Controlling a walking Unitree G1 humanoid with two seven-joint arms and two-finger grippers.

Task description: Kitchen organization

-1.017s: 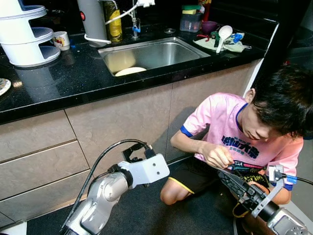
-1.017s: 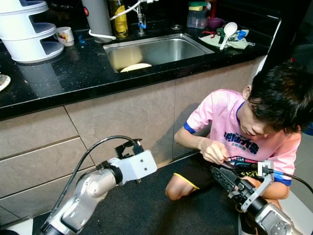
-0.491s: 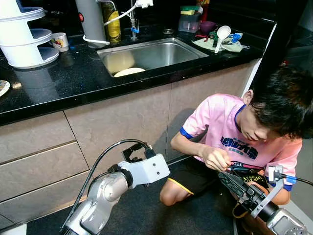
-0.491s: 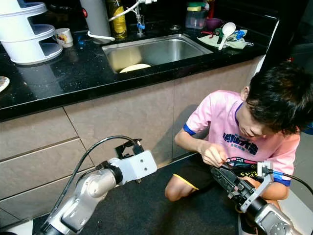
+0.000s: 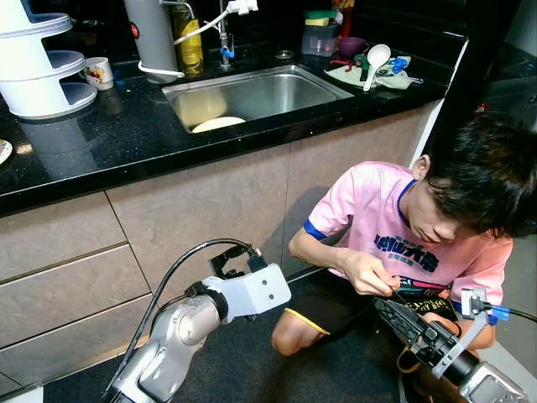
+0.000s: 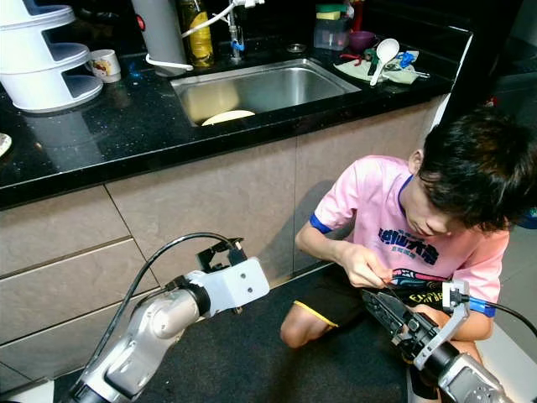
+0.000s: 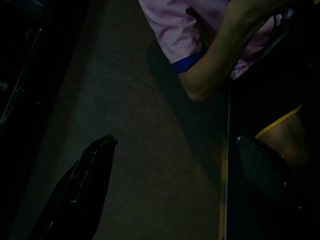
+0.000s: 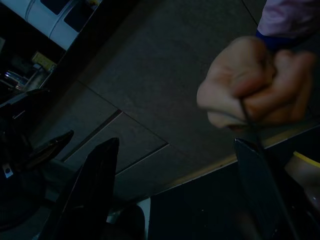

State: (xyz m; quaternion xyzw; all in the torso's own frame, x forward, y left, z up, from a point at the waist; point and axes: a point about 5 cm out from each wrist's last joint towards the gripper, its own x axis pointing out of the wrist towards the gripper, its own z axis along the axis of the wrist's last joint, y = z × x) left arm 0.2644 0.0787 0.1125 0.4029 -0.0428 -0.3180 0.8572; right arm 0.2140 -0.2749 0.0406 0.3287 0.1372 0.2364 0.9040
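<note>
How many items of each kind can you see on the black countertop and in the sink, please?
White tiered plastic rack: 1
White patterned mug: 1
Grey cylindrical appliance: 1
Yellow bottle: 1
Pale round plate in the steel sink: 1
White ladle: 1
Clear lidded plastic container: 1
Purple bowl: 1
Total: 8

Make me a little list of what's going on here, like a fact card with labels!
place: kitchen, black counter with a steel sink
in the sink: a pale plate
on the counter: white tiered rack, mug, white spoon
person: crouched on the floor in a pink shirt, hand at the right tool
right tool: open
left tool: open, holding nothing, before the cabinet
</note>
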